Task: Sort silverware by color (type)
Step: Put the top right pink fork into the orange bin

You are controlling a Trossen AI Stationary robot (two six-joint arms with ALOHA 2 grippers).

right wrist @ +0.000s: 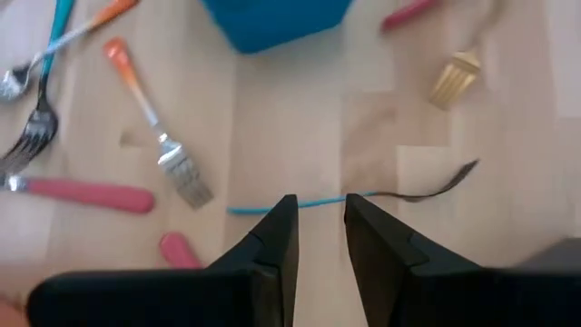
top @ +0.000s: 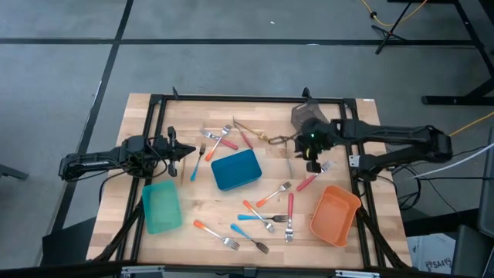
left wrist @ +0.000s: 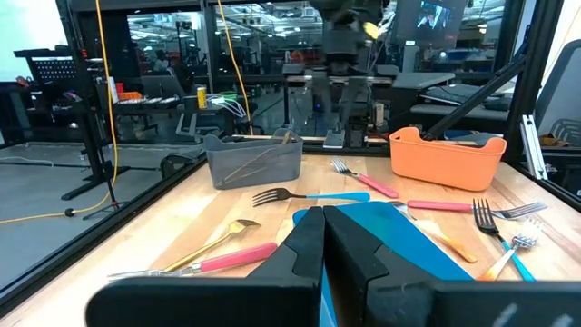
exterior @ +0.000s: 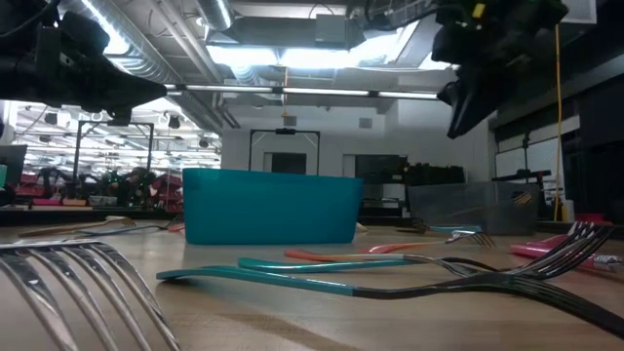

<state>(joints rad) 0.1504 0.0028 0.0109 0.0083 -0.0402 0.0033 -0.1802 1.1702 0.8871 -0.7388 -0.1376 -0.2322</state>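
Note:
Silverware lies scattered on the wooden table (top: 193, 193): forks with orange, pink and blue handles (top: 262, 220), and gold pieces (top: 262, 136) at the far side. My right gripper (top: 309, 164) (right wrist: 320, 213) hangs open above the table's middle right. A blue-handled fork (right wrist: 318, 203) lies flat on the wood beyond its fingertips. An orange-handled fork (right wrist: 159, 127) and a pink handle (right wrist: 86, 195) lie beside it. At the table's left, my left gripper (top: 185, 150) (left wrist: 324, 232) waits, shut and level, holding nothing.
A blue bin (top: 235, 170) stands in the middle, a teal bin (top: 162, 207) near left and an orange bin (top: 334, 215) near right. A grey bin (top: 307, 116) with thin gold pieces stands far right. A black frame (top: 231, 99) runs round the table.

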